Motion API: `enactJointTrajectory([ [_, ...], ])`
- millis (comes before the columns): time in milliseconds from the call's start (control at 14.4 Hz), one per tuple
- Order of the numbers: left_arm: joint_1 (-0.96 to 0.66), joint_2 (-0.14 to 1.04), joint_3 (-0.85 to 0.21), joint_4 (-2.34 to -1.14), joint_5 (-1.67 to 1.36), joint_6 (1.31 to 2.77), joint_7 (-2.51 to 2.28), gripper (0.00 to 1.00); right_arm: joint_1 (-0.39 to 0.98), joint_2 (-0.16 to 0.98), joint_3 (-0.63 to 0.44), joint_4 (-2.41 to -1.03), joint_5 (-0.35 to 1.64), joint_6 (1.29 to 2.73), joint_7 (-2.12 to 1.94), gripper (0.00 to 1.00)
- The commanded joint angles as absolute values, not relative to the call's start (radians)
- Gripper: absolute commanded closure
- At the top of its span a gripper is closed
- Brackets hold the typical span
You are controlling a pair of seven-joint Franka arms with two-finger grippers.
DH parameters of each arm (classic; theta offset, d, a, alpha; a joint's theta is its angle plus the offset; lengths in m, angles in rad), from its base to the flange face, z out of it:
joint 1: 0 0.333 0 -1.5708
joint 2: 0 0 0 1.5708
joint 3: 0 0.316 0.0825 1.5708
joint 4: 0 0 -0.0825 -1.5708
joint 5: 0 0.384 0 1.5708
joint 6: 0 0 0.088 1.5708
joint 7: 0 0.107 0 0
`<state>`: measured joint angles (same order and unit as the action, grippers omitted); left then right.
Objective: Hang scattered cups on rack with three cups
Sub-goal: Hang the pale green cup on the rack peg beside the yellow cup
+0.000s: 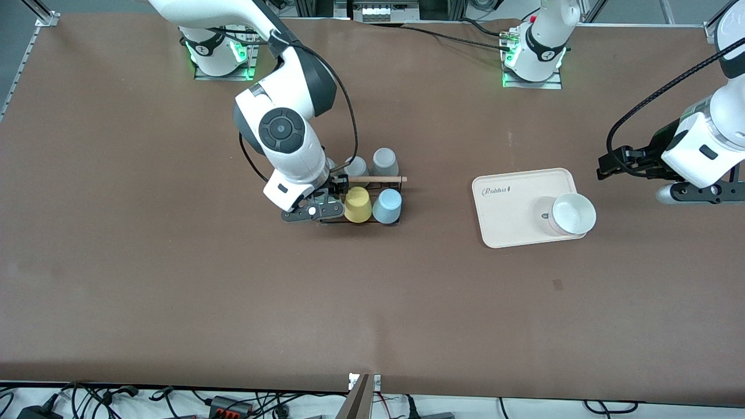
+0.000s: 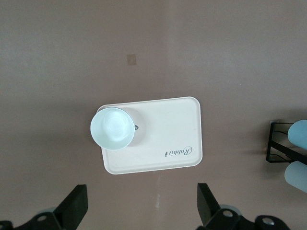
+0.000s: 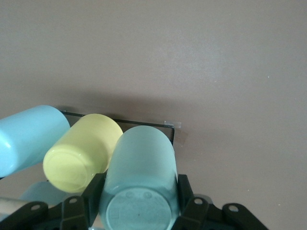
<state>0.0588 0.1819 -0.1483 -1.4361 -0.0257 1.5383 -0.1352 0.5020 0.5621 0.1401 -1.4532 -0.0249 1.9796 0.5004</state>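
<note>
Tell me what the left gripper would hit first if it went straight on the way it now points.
The left gripper is open and points down at the table. Straight ahead lies the cream tray; it would likely meet the tray first. Depth is unclear.

The right claw [image 3: 139,203] hangs low, fingers [image 3: 91,196] clamped shut on a load, while the left claw [image 2: 141,206] waits aloft, fingers spread.

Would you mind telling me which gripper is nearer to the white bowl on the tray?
The left. The left gripper, open, hovers above the cream tray holding the white bowl; the right gripper is at the rack, holding a green cup.
</note>
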Motion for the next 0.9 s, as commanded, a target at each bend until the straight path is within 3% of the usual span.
enactJointTrajectory([
  [0,0.067,0.156,-0.152,-1.462,-0.029,1.539,-0.114,0.00,0.508,0.604,0.140,-1.419,-0.028,1.980,0.520,0.76],
  [139,0.069,0.156,-0.152,-1.462,-0.026,1.539,-0.114,0.00,0.508,0.620,0.140,-1.419,-0.028,1.997,0.520,0.75],
  [208,0.069,0.156,-0.152,-1.462,-0.026,1.540,-0.114,0.00,0.508,0.629,0.140,-1.419,-0.028,2.000,0.520,0.67],
  [277,0.069,0.156,-0.152,-1.463,-0.026,1.540,-0.114,0.00,0.506,0.633,0.140,-1.419,-0.025,2.005,0.523,0.21],
  [347,0.069,0.156,-0.152,-1.463,-0.026,1.539,-0.114,0.00,0.506,0.635,0.140,-1.419,-0.022,2.008,0.535,0.00],
  [555,0.069,0.156,-0.152,-1.462,-0.026,1.539,-0.114,0.00,0.505,0.626,0.140,-1.382,-0.018,1.993,0.604,0.00],
  [832,0.066,0.156,-0.152,-1.459,-0.026,1.539,-0.114,0.00,0.460,0.615,0.127,-1.257,-0.023,1.832,0.595,0.00],
])
